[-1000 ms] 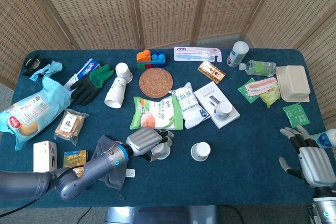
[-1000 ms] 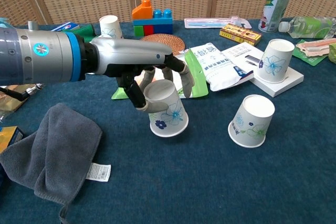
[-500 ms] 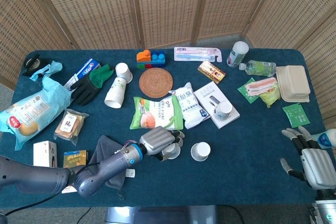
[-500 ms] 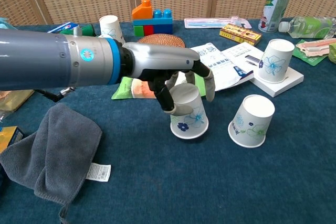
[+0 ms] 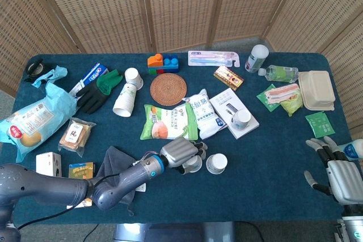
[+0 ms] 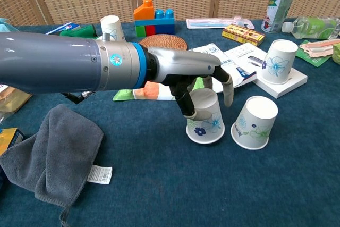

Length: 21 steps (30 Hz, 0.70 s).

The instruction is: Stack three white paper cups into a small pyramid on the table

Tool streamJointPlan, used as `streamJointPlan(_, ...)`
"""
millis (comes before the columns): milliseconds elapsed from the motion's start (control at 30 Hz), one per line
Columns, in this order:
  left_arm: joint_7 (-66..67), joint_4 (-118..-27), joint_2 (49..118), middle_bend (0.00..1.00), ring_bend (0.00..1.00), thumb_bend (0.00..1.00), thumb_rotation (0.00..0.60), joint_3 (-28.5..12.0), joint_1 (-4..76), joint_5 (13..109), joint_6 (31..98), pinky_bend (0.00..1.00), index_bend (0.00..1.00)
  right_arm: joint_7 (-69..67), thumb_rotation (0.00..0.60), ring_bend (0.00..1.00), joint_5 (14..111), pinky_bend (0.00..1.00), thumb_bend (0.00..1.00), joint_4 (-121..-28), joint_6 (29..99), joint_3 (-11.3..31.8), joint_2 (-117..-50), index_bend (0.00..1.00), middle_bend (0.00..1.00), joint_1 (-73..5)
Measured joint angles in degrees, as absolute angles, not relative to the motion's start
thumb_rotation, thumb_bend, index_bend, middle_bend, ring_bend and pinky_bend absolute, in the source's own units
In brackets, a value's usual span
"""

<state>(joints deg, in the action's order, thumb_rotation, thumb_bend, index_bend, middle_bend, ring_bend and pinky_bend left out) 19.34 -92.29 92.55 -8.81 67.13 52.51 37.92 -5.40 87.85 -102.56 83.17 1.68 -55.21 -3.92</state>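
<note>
Far left: grey cloth (image 6: 53,155) bunched on the near table (image 6: 159,195), edge cut off. Centre: left hand (image 6: 199,81) gripping an upside-down cup (image 6: 204,118), rim on the table, far side hidden behind fingers. Just right: second upside-down cup (image 6: 256,122), apart from the first. Farther right: third cup (image 6: 278,61) on a white box (image 6: 292,81). Far right: right hand (image 5: 340,171), fingers spread, holding nothing, partly cut off.

My left arm (image 6: 58,70) is a grey cylinder with a blue wrist ring and round logo; both robot hands, left (image 6: 199,78) and right (image 5: 340,171), have silver shells and dark fingers.
</note>
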Motion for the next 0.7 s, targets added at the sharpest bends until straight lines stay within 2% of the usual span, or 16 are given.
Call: streamJointPlan(700,19.8,-90.2,94.3,0.19,0.31,0.47,0.600,-8.3,70.3,49.7,37.9,0.54,0.30,-7.1,0.600,0.03,87.6,0.22,0.38,-101.5,83.5,1.6,-55.1,0.17,0.19,-3.4)
